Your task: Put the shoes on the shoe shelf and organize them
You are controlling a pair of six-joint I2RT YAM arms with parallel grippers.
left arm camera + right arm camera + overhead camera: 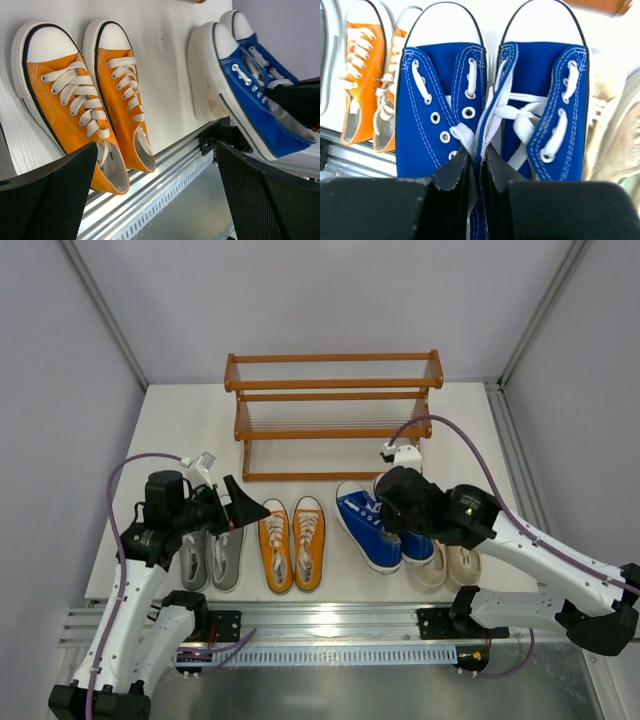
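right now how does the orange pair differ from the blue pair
The orange pair lies flat and untouched; the blue pair is pinched by its inner walls in the right gripper, jaws shut, one shoe skewed. The orange laces cross every row; the blue laces hang loose, some eyelets empty. Both have white toe caps, neither on the shelf.

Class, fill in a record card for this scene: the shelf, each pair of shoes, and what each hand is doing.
shoe shelf: both tiers bare
grey pair: on table, leftmost, partly under left arm
orange pair: side by side, toes toward shelf
blue pair: right of orange, inner sides pinched together
cream pair: rightmost, mostly hidden by right arm
left hand: open, holding nothing
right hand: shut on blue pair
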